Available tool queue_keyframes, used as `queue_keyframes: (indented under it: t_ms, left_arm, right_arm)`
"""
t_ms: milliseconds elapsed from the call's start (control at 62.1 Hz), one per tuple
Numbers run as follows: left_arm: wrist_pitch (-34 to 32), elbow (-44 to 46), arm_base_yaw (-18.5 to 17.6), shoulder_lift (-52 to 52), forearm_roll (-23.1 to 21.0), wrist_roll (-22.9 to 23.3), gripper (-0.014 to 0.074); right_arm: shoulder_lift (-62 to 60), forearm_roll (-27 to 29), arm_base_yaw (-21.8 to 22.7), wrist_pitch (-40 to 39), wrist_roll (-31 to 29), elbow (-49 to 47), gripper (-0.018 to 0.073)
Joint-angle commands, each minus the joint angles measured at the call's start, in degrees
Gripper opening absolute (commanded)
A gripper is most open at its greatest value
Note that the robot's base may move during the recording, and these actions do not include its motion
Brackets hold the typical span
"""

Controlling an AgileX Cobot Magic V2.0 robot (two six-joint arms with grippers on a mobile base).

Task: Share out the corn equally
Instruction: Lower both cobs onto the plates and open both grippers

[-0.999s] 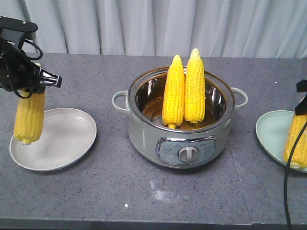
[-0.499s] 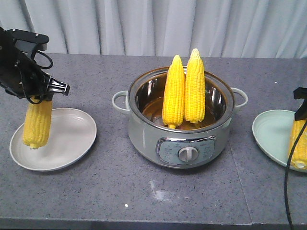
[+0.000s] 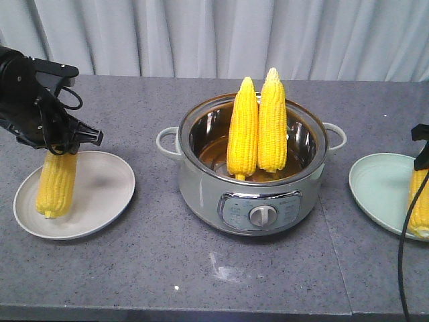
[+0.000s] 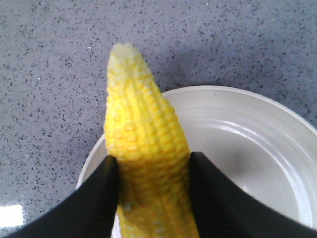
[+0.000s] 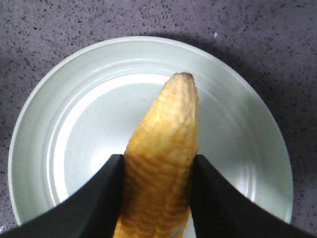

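Two yellow corn cobs (image 3: 257,127) stand upright in the open pot (image 3: 253,201) at the table's middle. My left gripper (image 3: 59,149) is shut on a third corn cob (image 3: 56,184), which hangs tip down over the white plate (image 3: 100,194); in the left wrist view the black fingers (image 4: 99,198) clamp the cob (image 4: 143,148) over the plate (image 4: 247,148). My right gripper (image 3: 422,164) is shut on another corn cob (image 3: 419,204) over the pale green plate (image 3: 379,188); the right wrist view shows this cob (image 5: 163,148) between the fingers (image 5: 213,198) above the plate (image 5: 74,124).
The pot has side handles (image 3: 167,142) and a front control panel with a knob (image 3: 263,216). A black cable (image 3: 401,268) hangs at the right edge. Grey curtains (image 3: 214,33) close the back. A white smudge (image 3: 224,270) marks the table in front.
My left gripper has carried its cob down and to the right, onto the white plate. The right gripper's cob has sunk lower toward the green plate.
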State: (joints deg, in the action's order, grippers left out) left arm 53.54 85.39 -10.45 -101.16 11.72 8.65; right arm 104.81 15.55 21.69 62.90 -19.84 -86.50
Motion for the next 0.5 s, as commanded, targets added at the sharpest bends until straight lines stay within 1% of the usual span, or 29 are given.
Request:
queue_keyframes:
  t_ms: [0, 129, 242, 322, 419, 483]
  left_arm:
    - [-1.69, 1.51, -0.03, 2.64, 0.24, -0.21, 0.0035]
    - [-1.69, 1.51, -0.03, 2.64, 0.24, -0.21, 0.0102]
    - [-1.64, 1.51, -0.03, 2.64, 0.24, -0.21, 0.0197]
    - [-1.58, 1.51, -0.03, 2.64, 0.24, -0.21, 0.0281]
    - [-1.29, 1.51, -0.03, 2.64, 0.18, -0.16, 0.0376]
    - [-1.05, 1.51, -0.03, 2.64, 0.18, -0.16, 0.0415]
  right_arm:
    - [-2.34, 0.22, 0.44, -1.09, -0.89, -1.41, 0.009]
    - [-2.34, 0.22, 0.38, -1.3, -0.94, -1.41, 0.0195]
    - [-2.34, 0.22, 0.38, -1.35, -0.89, -1.41, 0.0308]
    - [-2.34, 0.22, 0.38, -1.49, -0.84, -1.41, 0.0386]
    - [-2.34, 0.22, 0.38, -1.68, -0.66, -1.41, 0.0458]
    - [-2.34, 0.22, 0.38, -1.87, -0.57, -1.41, 0.0487]
